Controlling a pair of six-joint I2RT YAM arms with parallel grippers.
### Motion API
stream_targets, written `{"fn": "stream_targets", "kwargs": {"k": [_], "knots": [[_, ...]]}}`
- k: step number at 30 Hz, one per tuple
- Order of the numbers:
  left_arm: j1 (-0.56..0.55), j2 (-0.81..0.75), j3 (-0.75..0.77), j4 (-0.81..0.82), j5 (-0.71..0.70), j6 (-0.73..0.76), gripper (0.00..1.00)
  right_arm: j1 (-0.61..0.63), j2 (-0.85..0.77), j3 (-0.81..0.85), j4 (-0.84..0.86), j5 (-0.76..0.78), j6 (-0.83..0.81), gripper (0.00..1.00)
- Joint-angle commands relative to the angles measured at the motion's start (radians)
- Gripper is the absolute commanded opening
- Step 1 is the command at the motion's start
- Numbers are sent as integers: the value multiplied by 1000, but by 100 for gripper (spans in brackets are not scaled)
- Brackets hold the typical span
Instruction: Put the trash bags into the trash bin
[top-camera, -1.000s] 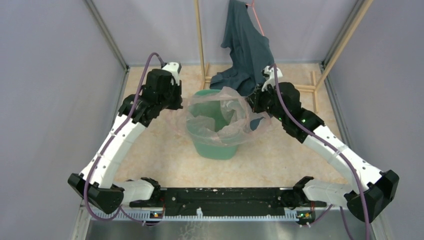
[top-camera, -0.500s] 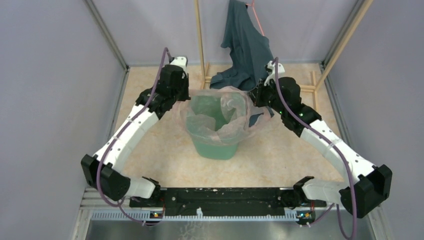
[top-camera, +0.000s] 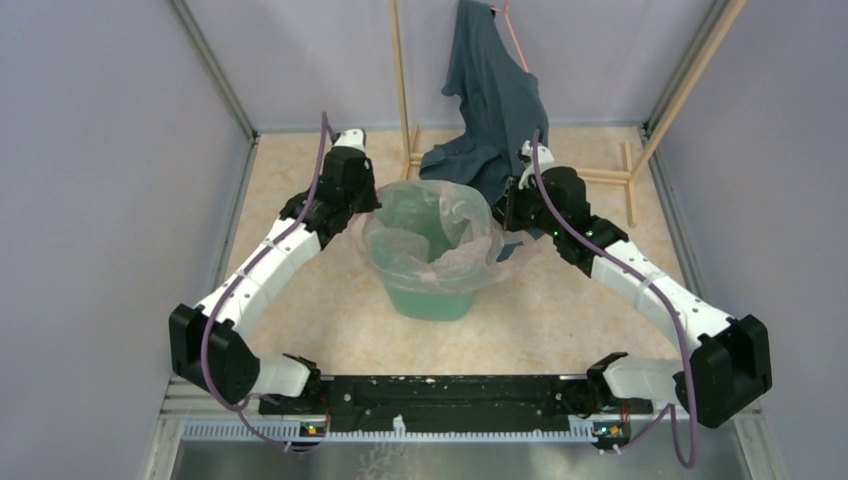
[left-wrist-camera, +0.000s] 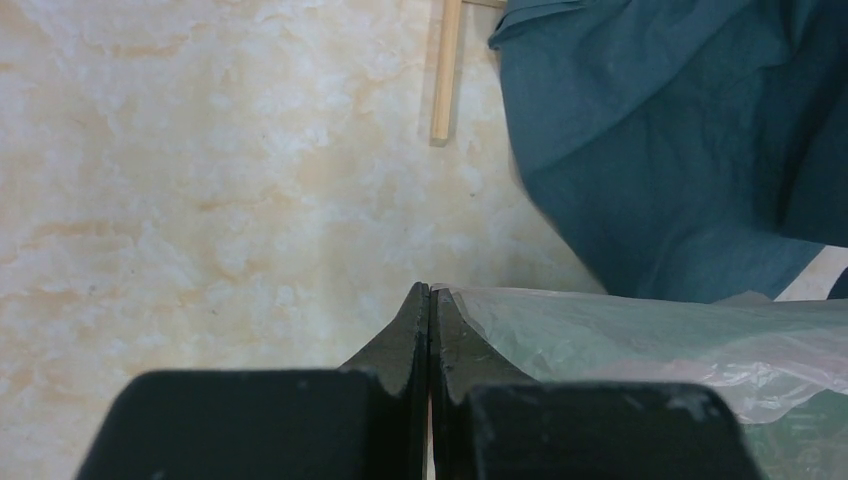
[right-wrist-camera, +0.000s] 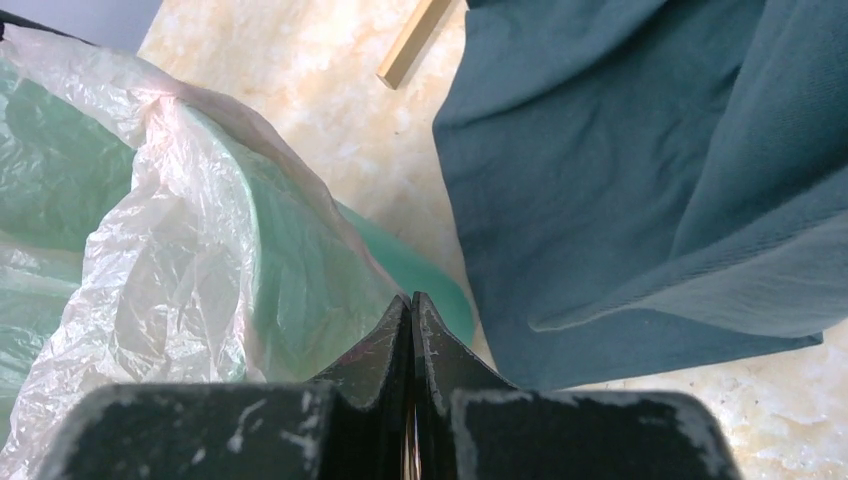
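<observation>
The mint-green trash bin (top-camera: 432, 297) stands mid-floor. The pale pink trash bag (top-camera: 470, 232) hangs inside it, its mouth spread wide above the rim. My left gripper (top-camera: 366, 207) is at the bin's left rim, shut on the bag's edge; in the left wrist view the film (left-wrist-camera: 650, 335) runs right from the closed tips (left-wrist-camera: 430, 290). My right gripper (top-camera: 503, 214) is at the right rim, shut on the opposite edge; in the right wrist view the bag (right-wrist-camera: 170, 250) leads to the closed tips (right-wrist-camera: 412, 298) over the bin (right-wrist-camera: 445, 295).
A dark teal-grey garment (top-camera: 495, 95) hangs from a wooden rack (top-camera: 400, 80) just behind the bin and drapes onto the floor; it also shows in the left wrist view (left-wrist-camera: 680, 150) and the right wrist view (right-wrist-camera: 650, 170). Grey walls enclose the beige floor (top-camera: 300, 300).
Both grippers moved down with the bag edges. The bag's mouth has spread wider and rounder over the bin's rim.
</observation>
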Motion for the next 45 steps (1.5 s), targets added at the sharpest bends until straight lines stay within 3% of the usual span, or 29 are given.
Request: {"fn": "stream_targets", "kwargs": {"k": [1, 7, 10, 11, 15, 17, 22, 27, 32, 35, 36, 39, 45], "knots": [[21, -47, -106, -76, -20, -26, 0, -14, -20, -10, 37, 7, -2, 0], [29, -145, -163, -115, 7, -50, 0, -14, -26, -8, -26, 3, -6, 6], [29, -182, -113, -189, -14, -43, 0, -13, -81, 34, -128, 27, -13, 17], [29, -195, -93, -217, -25, -40, 5, -14, -102, 48, -162, 44, -20, 21], [29, -258, -47, -312, -51, -32, 49, -14, -198, 88, -303, 120, -52, 32], [29, -293, -46, -354, -57, -42, 66, -13, -242, 95, -348, 161, -61, 39], [29, -361, -82, -453, -32, -98, 81, -15, -334, 58, -407, 181, -75, 54], [29, -397, -176, -411, 33, -143, 88, -15, -345, -24, -335, 130, -71, 69], [29, -403, -278, -325, 116, -190, 83, -15, -250, -98, -248, 99, -74, 66], [29, -409, -384, -229, 140, -218, 60, -15, -210, -159, -165, 103, -47, 34], [29, -405, -418, -197, 153, -229, 49, -15, -201, -188, -117, 66, -29, 28], [29, -384, -491, -152, 179, -275, 25, -15, -182, -266, 7, -12, 40, 17], [29, -380, -588, -79, 235, -318, 10, -13, -132, -378, 169, -86, 129, 5]]}}
